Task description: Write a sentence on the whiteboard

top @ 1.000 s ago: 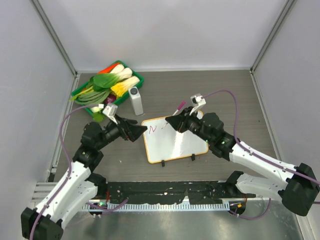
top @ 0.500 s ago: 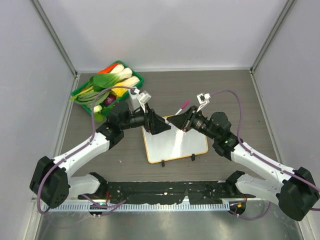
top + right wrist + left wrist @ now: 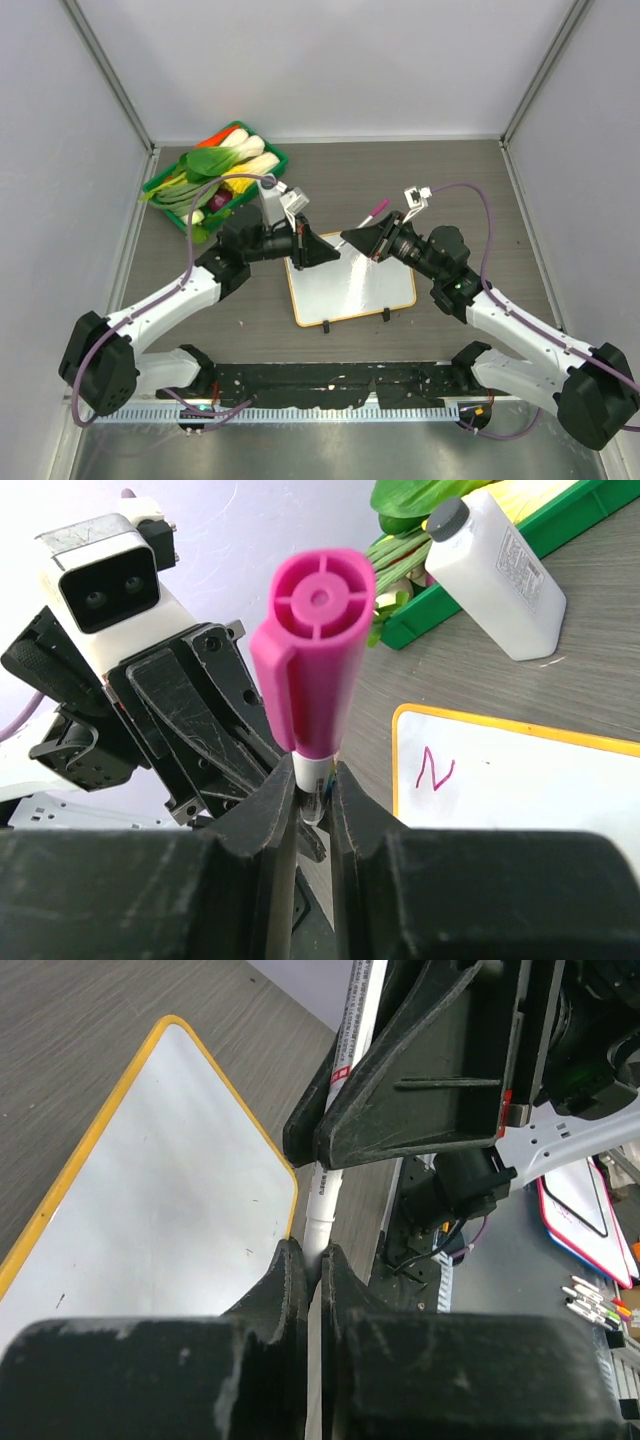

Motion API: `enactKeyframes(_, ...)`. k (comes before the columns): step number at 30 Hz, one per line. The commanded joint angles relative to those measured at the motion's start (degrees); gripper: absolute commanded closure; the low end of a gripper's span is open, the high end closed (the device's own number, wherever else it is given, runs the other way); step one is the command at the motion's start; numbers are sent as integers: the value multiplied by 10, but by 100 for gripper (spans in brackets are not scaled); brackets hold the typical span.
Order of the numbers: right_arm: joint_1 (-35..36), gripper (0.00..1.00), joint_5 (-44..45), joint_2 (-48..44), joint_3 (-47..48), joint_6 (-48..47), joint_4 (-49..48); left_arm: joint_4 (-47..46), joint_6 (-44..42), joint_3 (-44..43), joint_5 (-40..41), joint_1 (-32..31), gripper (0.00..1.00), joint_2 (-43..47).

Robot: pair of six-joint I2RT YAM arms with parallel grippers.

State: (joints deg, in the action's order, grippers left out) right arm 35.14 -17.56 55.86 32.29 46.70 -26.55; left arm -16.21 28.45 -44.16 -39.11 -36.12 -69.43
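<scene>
Right wrist only: pink N [image 3: 436,770]

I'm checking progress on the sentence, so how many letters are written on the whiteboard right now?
1. A pink N sits near the whiteboard's far left corner. The rest looks blank, though the left gripper covers that corner from above and could hide more.

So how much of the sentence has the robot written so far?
Barely started. Done: one pink letter N sits near a corner of the whiteboard; the rest of the board in view is blank. In hand: the left gripper and right gripper are both shut on the pink-capped marker, so it looks like a handover or regrip, not writing. Left: nearly all the words.
</scene>
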Motion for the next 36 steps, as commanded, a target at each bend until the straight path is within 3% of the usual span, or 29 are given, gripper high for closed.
enactKeyframes(1,-2,98,-15,-19,14,-23,0,15,-18,-12,33,3,100,36)
enactKeyframes(3,-2,84,-13,-30,22,-47,32,30,-26,-15,36,3,100,46)
enactKeyframes(4,-3,68,-10,-39,24,-55,56,38,-30,-17,35,3,100,50)
enactKeyframes(8,-9,24,-18,-52,37,-84,104,75,-36,-28,30,3,100,64)
enactKeyframes(12,-34,22,-72,-51,25,-64,85,93,-38,-31,27,3,100,78)
enactKeyframes(19,-50,21,-219,-40,-20,18,-123,140,-60,-54,-17,3,100,80)
enactKeyframes(27,-50,14,-260,-24,-14,9,-142,192,-81,-90,-81,3,100,60)
enactKeyframes(36,-50,38,-282,23,-5,59,-220,197,-83,-91,-114,1,100,61)
